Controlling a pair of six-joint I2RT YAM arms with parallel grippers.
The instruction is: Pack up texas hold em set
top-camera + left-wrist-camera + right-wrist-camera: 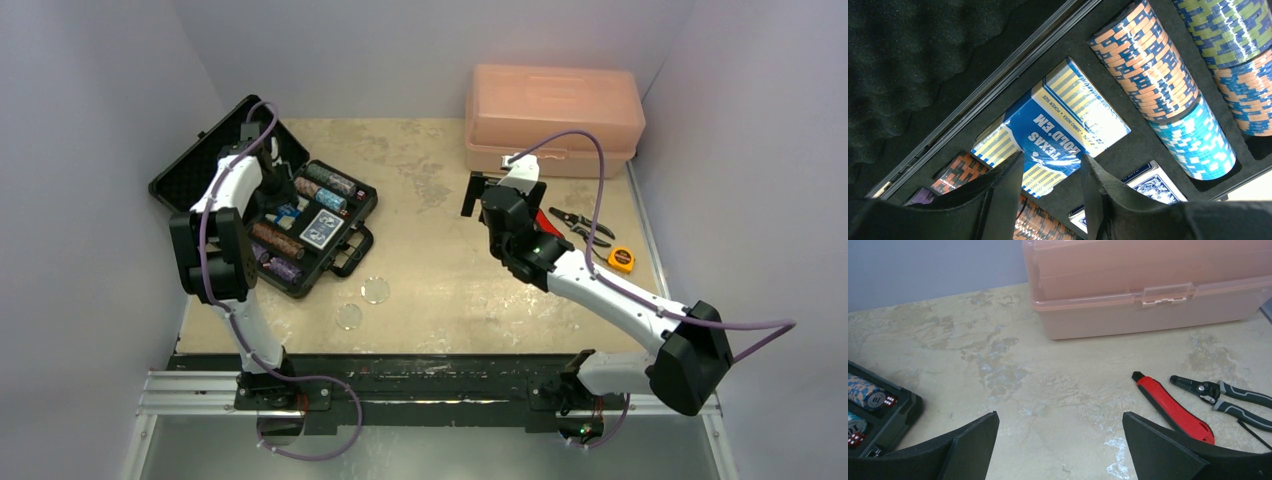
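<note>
Your left gripper (1051,161) is half closed around the near end of the blue deck (1068,120) (pinching it or just beside it, I cannot tell). The deck's long side points away from the fingers, inside the case (195,170). Chip rows (1158,80) lie just past it. Your right gripper (1060,417) is wide open and holds nothing, well apart by the pliers (1228,395).

The briefcase (185,172) is black, the card deck (1068,120) blue with yellow-striped panels, the chips (1143,65) orange-and-blue checked, and the toolbox (553,110) pink
</note>
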